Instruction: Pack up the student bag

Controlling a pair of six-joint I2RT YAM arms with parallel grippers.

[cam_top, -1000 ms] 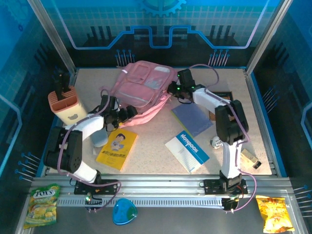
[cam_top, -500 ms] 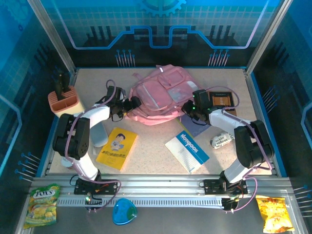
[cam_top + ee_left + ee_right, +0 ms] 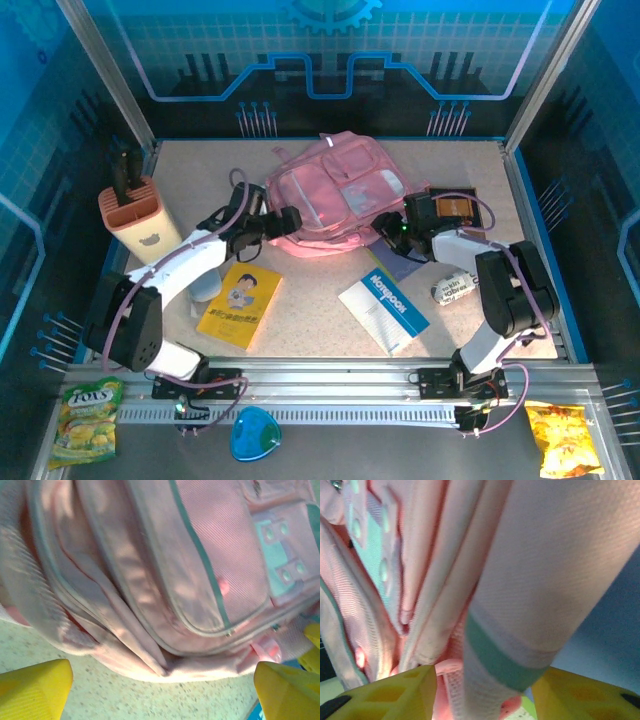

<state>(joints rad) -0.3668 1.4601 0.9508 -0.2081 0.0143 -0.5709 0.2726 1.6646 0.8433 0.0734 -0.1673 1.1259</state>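
Student bag [image 3: 330,195] now further right than before; left tool [image 3: 160,672] wide open; right tool [image 3: 485,685] (strap [image 3: 535,580] between jaws) grip unclear.

We lose the student bag [image 3: 165,565] past the left wrist view's nine, twelve and three o'clock edges; the yellow booklet [image 3: 240,303] bears print too small to read.

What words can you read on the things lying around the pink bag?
"Notebook": on the blue and white notebook.
"TOLY": on the green sweets bag on the front rail.
Yellow booklet: has print, too small to read.
White packet: lettering too blurred to read.
Yellow snack bag: nothing readable.
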